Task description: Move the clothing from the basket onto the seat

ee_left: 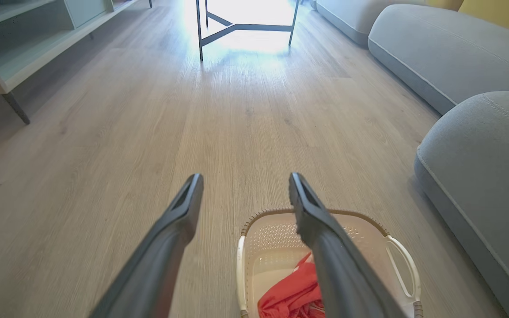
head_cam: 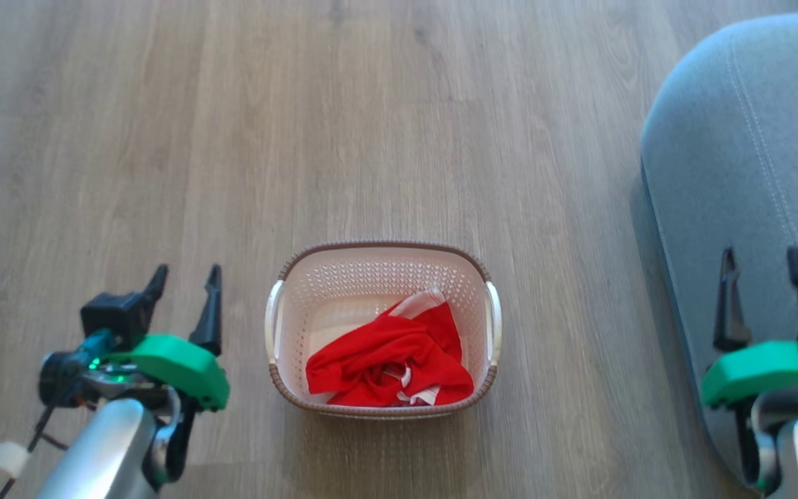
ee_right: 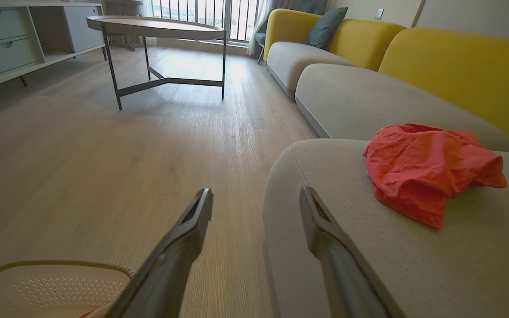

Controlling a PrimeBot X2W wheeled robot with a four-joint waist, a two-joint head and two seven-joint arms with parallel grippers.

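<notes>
left gripper [head_cam: 186, 277]: lower left of the head view, fingers spread apart with nothing between them, over bare floor [head_cam: 163, 138] just left of the basket [head_cam: 385, 244].
right gripper [head_cam: 760, 260]: lower right of the head view, fingers also apart and empty, above the near edge of the seat [head_cam: 738, 173].
basket: bottom centre of the head view, standing on the floor between the two grippers.
clothing [head_cam: 392, 360]: a crumpled red heap with white trim, in the lower right part of the basket; the pale bottom shows at its upper left.
seat: a grey cushion with a stitched line, at the right edge of the head view, apart from the basket.
red garment [ee_right: 427, 172]: right side of the right wrist view, bunched on top of the seat beyond the fingertips.
background: a round table [ee_right: 157, 26] at the upper left of the right wrist view, yellow sofa backs [ee_right: 457, 66] at the upper right.
</notes>
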